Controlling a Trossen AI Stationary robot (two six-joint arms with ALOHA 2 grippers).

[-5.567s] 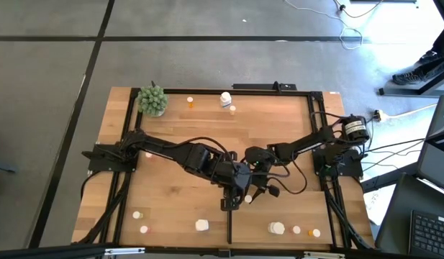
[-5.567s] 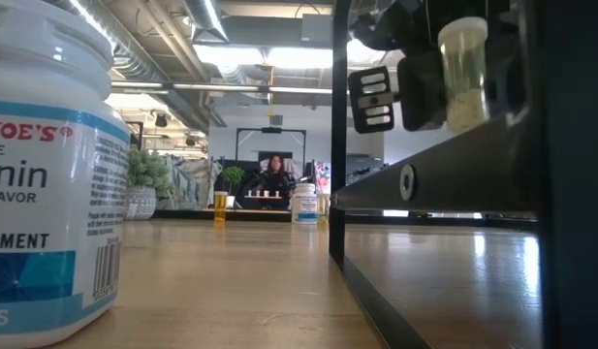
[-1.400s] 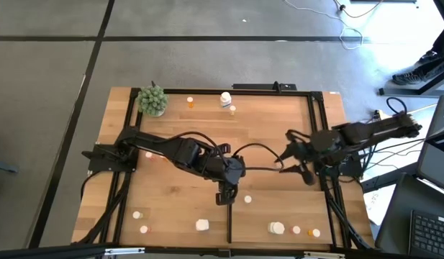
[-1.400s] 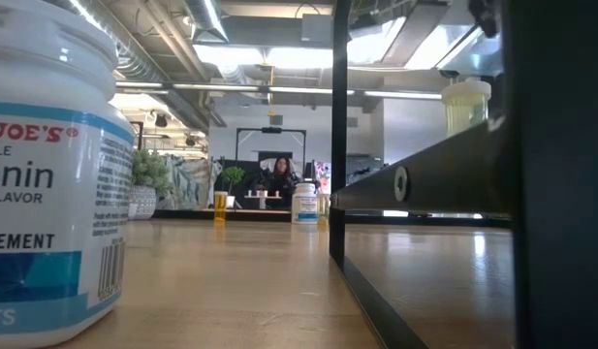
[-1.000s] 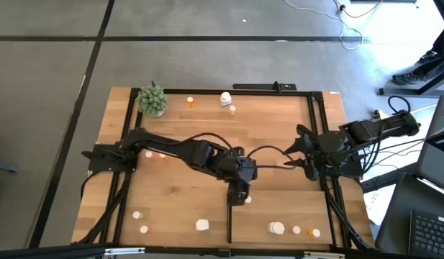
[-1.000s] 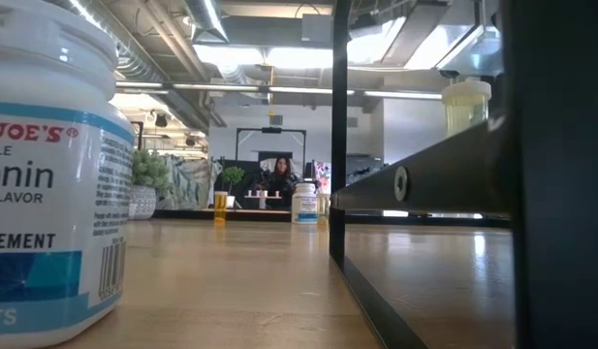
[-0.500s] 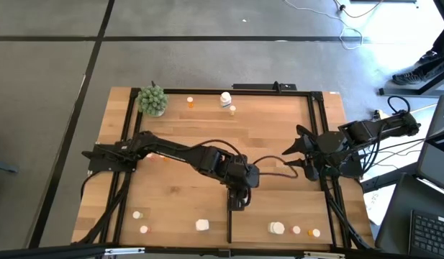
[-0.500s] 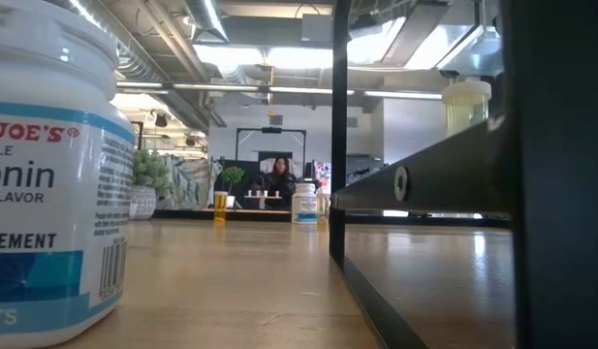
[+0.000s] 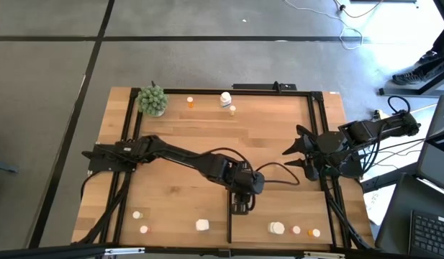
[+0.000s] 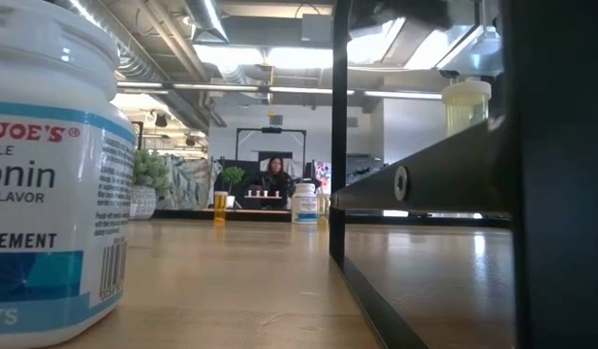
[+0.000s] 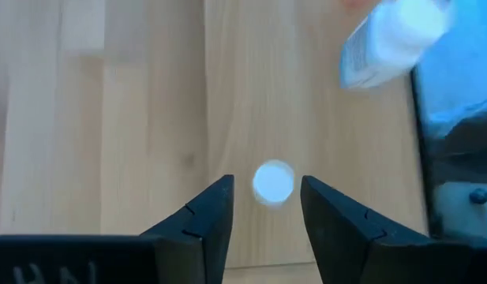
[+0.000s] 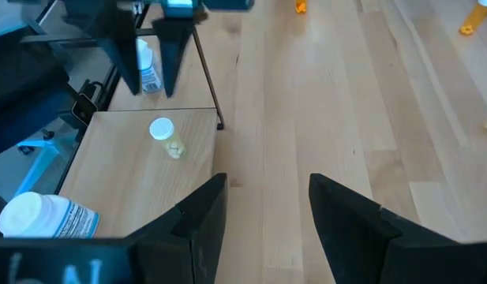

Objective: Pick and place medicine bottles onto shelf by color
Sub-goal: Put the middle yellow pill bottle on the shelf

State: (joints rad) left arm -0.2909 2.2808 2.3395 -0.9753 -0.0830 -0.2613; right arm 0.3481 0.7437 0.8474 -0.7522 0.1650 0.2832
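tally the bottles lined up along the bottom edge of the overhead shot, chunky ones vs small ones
chunky white bottles: 2
small bottles: 4
total: 6

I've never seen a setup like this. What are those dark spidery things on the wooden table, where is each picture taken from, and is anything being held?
They are two robot arms, each ending in a two-finger gripper. One camera looks straight down, one sits at table-top height, and one rides on each wrist. The left gripper hangs open over a small white-capped bottle standing on the pale shelf, its fingers well above it. The right gripper waits open at the table's right edge. Neither holds anything. More bottles stand along the near and far edges, a green plant sits in a corner, and a large white jar stands right by the low camera.
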